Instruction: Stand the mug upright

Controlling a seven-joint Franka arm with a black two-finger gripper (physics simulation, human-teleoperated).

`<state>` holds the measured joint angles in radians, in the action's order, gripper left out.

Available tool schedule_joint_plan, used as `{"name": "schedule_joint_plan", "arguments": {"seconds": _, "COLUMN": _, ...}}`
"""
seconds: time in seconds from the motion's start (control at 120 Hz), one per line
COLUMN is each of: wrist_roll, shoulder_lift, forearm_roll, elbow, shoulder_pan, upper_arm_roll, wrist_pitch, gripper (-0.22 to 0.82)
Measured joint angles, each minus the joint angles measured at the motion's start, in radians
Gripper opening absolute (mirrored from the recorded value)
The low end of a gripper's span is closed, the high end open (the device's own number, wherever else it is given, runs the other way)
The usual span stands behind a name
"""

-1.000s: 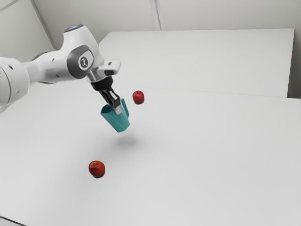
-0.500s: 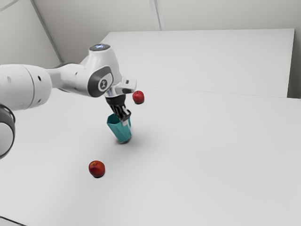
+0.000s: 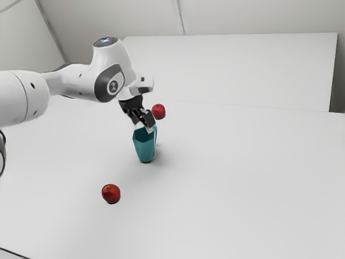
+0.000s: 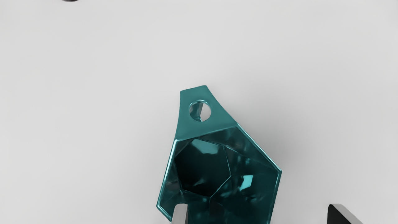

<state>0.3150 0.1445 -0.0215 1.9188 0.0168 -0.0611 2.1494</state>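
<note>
The teal mug (image 3: 144,145) stands upright on the white table, its mouth facing up. My gripper (image 3: 144,128) is at the mug's rim, tilted down from the exterior view's upper left. Looking from the hand, I see into the hollow of the mug (image 4: 202,168), with its pierced handle pointing away from the fingers. The gripper (image 4: 256,214) is open there: one fingertip is over the mug's opening near one wall, the other is outside the mug, apart from it.
One red apple (image 3: 111,193) lies on the table (image 3: 242,178) nearer the exterior camera. Another red apple (image 3: 158,111) lies beyond the mug, close behind the gripper in that view.
The mug has come down from a tilted, raised pose to standing upright on the table, a little toward the exterior view's right. My gripper has let go of it and risen slightly.
</note>
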Motion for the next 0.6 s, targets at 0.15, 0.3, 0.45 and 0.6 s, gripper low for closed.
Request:
{"name": "schedule_joint_plan", "arguments": {"seconds": 0.15, "wrist_roll": -0.012, "shoulder_lift": -0.064, "forearm_roll": 0.062, "elbow": -0.12, "shoulder_pan": 0.003, "upper_arm_roll": 0.004, "wrist_pitch": -0.124, "gripper": 0.54}}
{"name": "schedule_joint_plan", "arguments": {"seconds": 0.3, "wrist_roll": -0.022, "shoulder_lift": -0.067, "forearm_roll": 0.086, "elbow": -0.292, "shoulder_pan": 0.004, "upper_arm_roll": 0.022, "wrist_pitch": -0.287, "gripper": 0.57}}
{"name": "schedule_joint_plan", "arguments": {"seconds": 0.45, "wrist_roll": -0.029, "shoulder_lift": -0.074, "forearm_roll": 0.086, "elbow": -0.409, "shoulder_pan": -0.007, "upper_arm_roll": 0.03, "wrist_pitch": -0.418, "gripper": 0.59}}
{"name": "schedule_joint_plan", "arguments": {"seconds": 0.6, "wrist_roll": -0.035, "shoulder_lift": -0.089, "forearm_roll": 0.089, "elbow": -0.42, "shoulder_pan": 0.0, "upper_arm_roll": 0.035, "wrist_pitch": -0.484, "gripper": 0.6}}
